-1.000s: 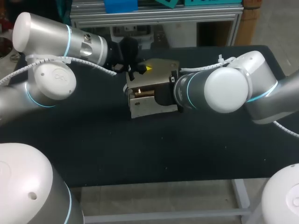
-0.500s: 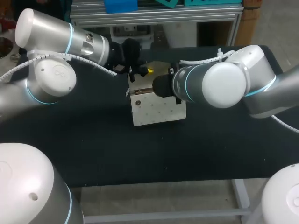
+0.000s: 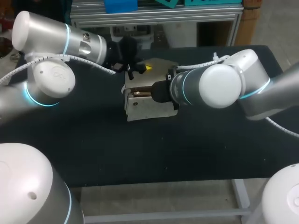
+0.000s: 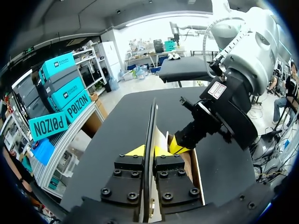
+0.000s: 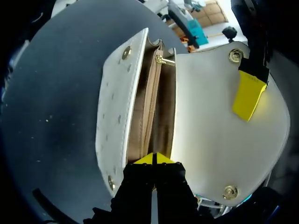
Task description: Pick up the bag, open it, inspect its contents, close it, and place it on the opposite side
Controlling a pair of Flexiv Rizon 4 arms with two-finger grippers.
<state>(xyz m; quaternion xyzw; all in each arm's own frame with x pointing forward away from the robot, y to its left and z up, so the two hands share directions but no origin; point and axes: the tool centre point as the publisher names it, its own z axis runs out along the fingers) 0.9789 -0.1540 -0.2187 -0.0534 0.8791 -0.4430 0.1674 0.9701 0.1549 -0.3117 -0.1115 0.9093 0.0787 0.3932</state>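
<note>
A white bag [image 3: 147, 106] lies on the black table [image 3: 93, 149], with its flap [image 3: 161, 65] lifted off the body. My left gripper [image 3: 139, 71] comes in from the back left and is shut on the flap's edge [image 4: 150, 121], which stands as a thin panel between its yellow tips [image 4: 148, 151]. The right wrist view looks into the tan inside [image 5: 154, 116], between the studded front panel [image 5: 114, 112] and the flap [image 5: 210, 121]. My right gripper [image 5: 153, 159] is shut, its tips together at the mouth of the opening [image 3: 142, 92]. Both left fingertips press on the flap.
Both arms crowd the bag at the table's back middle. Bare black tabletop runs in front of the bag and to either side [image 3: 210, 149]. An aluminium frame [image 3: 154, 18] runs along the table's far edge.
A second ago the bag's mouth showed. Half a second ago the front panel faced up and hid it. Now it shows again, and the bag and right gripper have shifted slightly left.
</note>
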